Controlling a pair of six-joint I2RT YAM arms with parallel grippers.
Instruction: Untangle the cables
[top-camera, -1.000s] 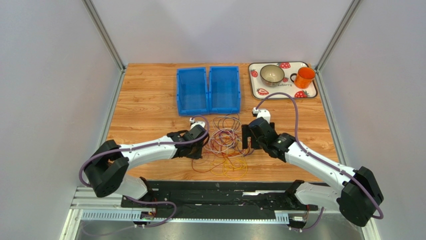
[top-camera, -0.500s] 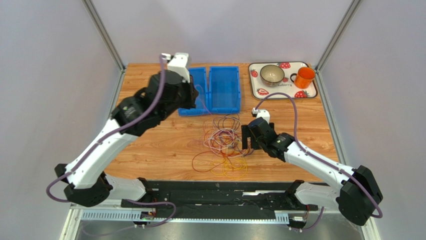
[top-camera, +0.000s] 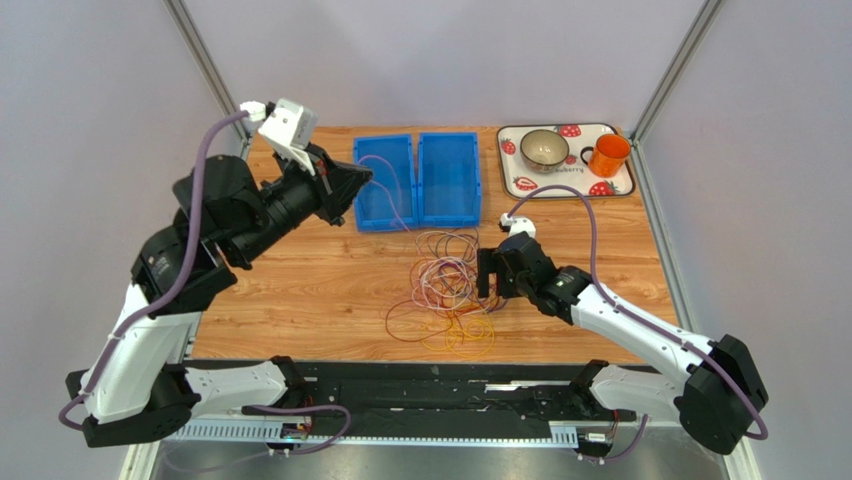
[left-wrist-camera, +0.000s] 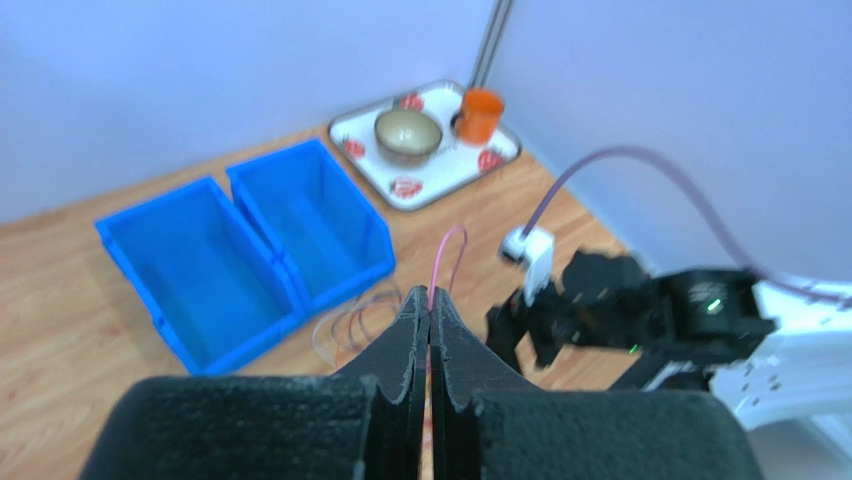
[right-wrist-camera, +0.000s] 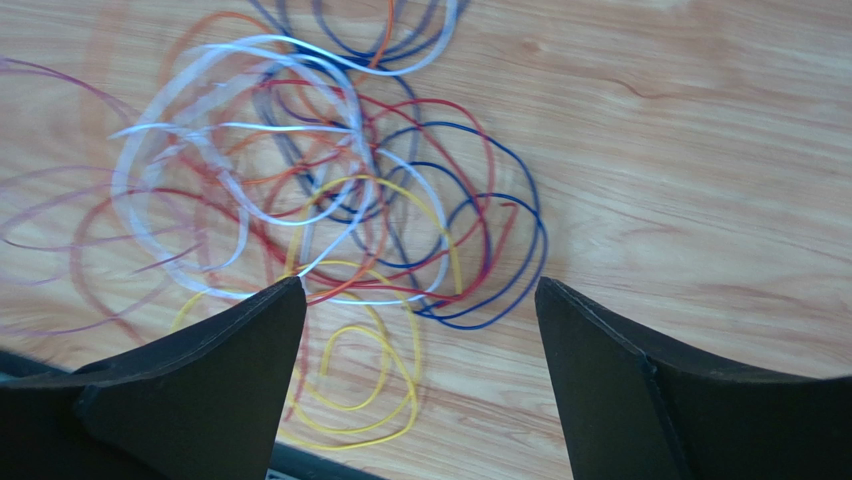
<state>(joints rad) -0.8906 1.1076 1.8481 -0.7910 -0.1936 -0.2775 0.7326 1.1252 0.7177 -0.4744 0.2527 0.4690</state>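
The cables lie in a loose tangle of red, white, yellow, orange and dark blue loops on the wooden table, seen close in the right wrist view. My left gripper is raised high over the table, shut on a thin pink cable that trails down to the tangle. In the left wrist view its jaws press flat together on that cable. My right gripper hovers low at the tangle's right side, open wide, nothing between its fingers.
Two blue bins stand side by side behind the tangle. A strawberry-print tray at the back right carries a bowl and an orange mug. Metal frame posts flank the table.
My left arm has risen from the tangle almost straight up, drawing the pink cable out with it. The right arm has barely moved.
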